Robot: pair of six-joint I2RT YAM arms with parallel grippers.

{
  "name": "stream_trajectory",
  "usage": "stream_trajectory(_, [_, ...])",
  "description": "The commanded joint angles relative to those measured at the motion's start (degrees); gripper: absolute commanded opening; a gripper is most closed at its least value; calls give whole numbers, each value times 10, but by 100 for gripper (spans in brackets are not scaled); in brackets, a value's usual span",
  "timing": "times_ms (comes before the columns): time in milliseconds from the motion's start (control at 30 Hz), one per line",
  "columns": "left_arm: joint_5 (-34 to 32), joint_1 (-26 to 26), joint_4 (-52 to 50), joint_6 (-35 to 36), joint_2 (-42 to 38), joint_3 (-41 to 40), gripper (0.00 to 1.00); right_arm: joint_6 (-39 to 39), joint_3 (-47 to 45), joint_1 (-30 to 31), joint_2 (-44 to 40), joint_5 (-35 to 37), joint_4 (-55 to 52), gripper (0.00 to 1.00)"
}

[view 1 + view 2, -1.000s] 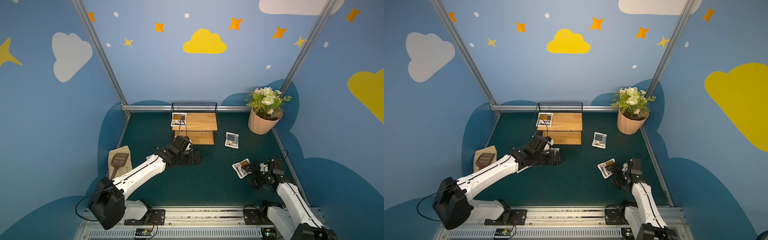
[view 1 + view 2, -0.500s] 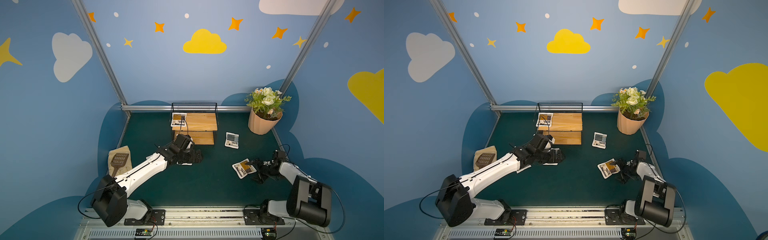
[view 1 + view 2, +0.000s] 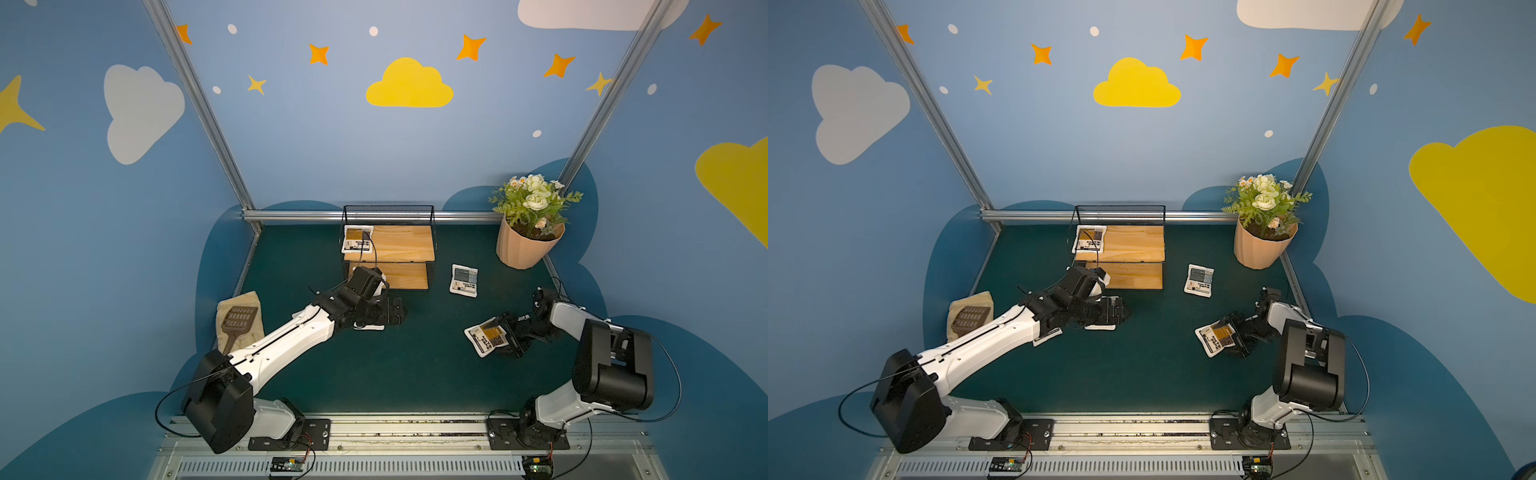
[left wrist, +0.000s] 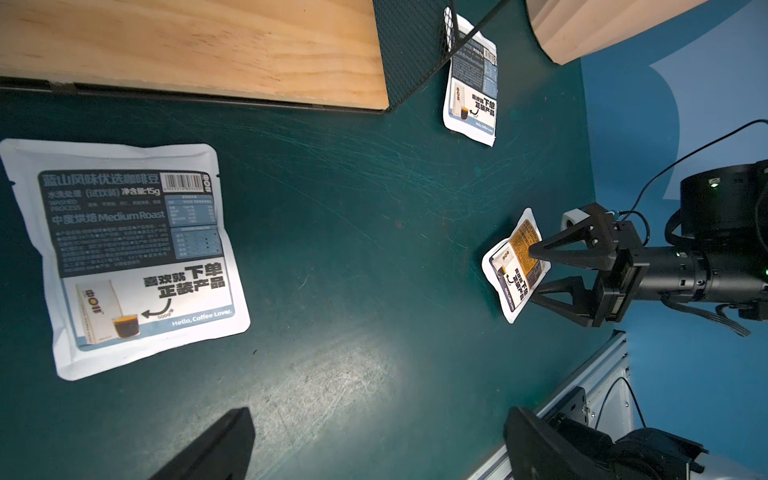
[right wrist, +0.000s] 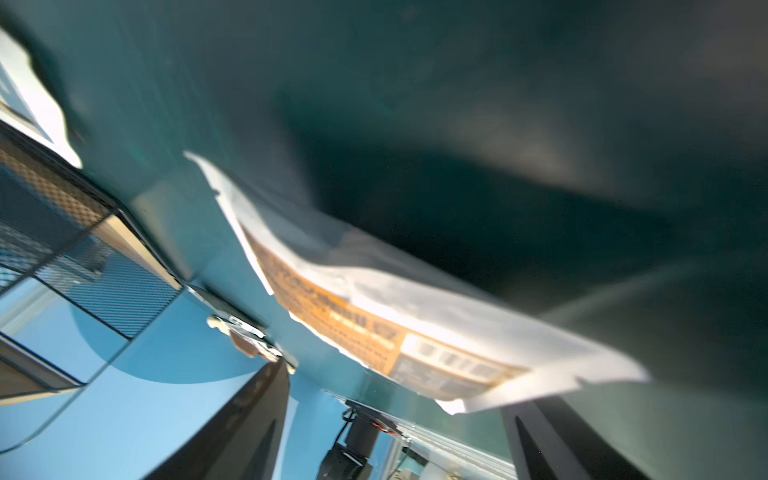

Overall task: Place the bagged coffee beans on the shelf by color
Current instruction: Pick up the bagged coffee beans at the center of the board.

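Light wood forms the two stepped boards of the shelf (image 3: 405, 245), which stands at the back of the green table (image 3: 374, 374). An orange-labelled pouch (image 3: 356, 240) lies on the left end of the shelf's upper board. Just to the shelf's right, a grey-blue pouch (image 3: 464, 280) lies flat on the table. A second grey-blue pouch (image 4: 137, 253) lies label up just in front of the shelf's lower board. In both top views it is mostly hidden under the left arm. The left fingers (image 4: 216, 449) stand wide apart above the table beside it, with nothing between them. Farther out, to the shelf's front right, lies a second orange pouch (image 3: 486, 336). The right fingers (image 4: 542, 250) straddle one edge of it, one over the label face and the other at the edge below. I cannot tell whether they have clamped it, and the right wrist view is blurred. A peach flower pot (image 3: 523, 249) stands right of the shelf. A tan cloth (image 3: 249, 303) bearing a brown tool (image 3: 239, 321) lies to the shelf's front left.
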Motion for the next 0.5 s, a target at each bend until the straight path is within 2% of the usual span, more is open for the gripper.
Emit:
stream_trajectory(0, [-3, -1, -2, 9, -7, 12, 100, -29, -19, 34, 39, 9, 112, 73])
stream_trajectory(167, [-1, -1, -2, 10, -10, 11, 100, -22, -37, 43, 26, -3, 123, 55])
stream_trajectory(467, [-2, -1, -3, 11, -11, 8, 100, -29, -45, 47, 2, -20, 115, 11])
